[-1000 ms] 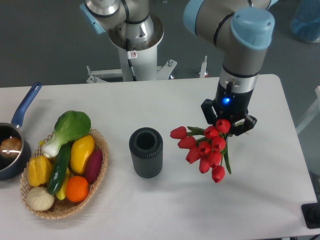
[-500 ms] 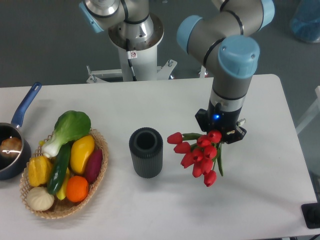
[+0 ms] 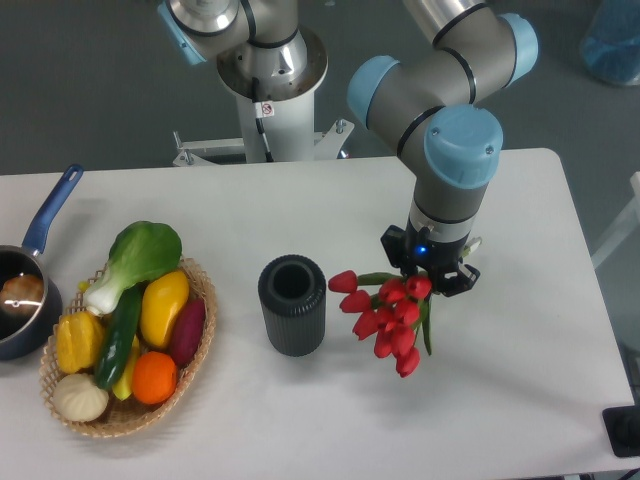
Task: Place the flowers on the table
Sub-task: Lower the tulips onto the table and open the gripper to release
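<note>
The flowers (image 3: 385, 312) are hanging off my claw (image 3: 428, 275) right now — red buds fanned out down and to the left, green stems running up into my fingers. My claw is pinched shut on the stems, blue light glowing on the wrist just above. From this angle I can't tell whether the lowest buds are touching the table (image 3: 520, 380) or just hovering over it.

The table itself is plain white and matte with rounded corners, and the floor behind it is dark grey. My own base column (image 3: 265, 75) stands at the far edge, and there's something blue and see-through in the top right corner of the room that I can't make out.

Other stuff around: a dark ribbed vase (image 3: 292, 305) stands upright just left of the bunch — the leftmost bud is near its rim but not touching. Further left sits a wicker basket (image 3: 195, 345) piled with veg, and a blue-handled pot (image 3: 30, 285) at the left edge. Nothing sits between the flowers and the bare white patch under them.
</note>
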{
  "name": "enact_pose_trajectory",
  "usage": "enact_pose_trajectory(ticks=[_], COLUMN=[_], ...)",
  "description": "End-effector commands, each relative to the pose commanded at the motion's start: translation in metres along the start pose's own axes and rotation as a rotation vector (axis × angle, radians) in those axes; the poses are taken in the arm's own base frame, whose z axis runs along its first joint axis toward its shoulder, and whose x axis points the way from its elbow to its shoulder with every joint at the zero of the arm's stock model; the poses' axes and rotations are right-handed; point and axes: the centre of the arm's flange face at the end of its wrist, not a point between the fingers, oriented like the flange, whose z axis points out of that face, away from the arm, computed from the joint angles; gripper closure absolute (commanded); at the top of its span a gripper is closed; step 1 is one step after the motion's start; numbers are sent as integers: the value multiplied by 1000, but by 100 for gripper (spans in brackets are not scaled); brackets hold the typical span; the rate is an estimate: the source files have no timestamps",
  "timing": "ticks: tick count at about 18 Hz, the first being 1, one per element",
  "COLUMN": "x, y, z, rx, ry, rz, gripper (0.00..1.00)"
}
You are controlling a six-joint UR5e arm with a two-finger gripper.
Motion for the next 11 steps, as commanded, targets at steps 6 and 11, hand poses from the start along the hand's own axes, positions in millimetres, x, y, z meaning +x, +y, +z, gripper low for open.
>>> enact_pose_trajectory(ticks=[6, 11], x=[8, 2], y=[-3, 0], z=[4, -1], rx=[-18, -18], ry=[10, -52], rz=[24, 26], gripper=[0, 0])
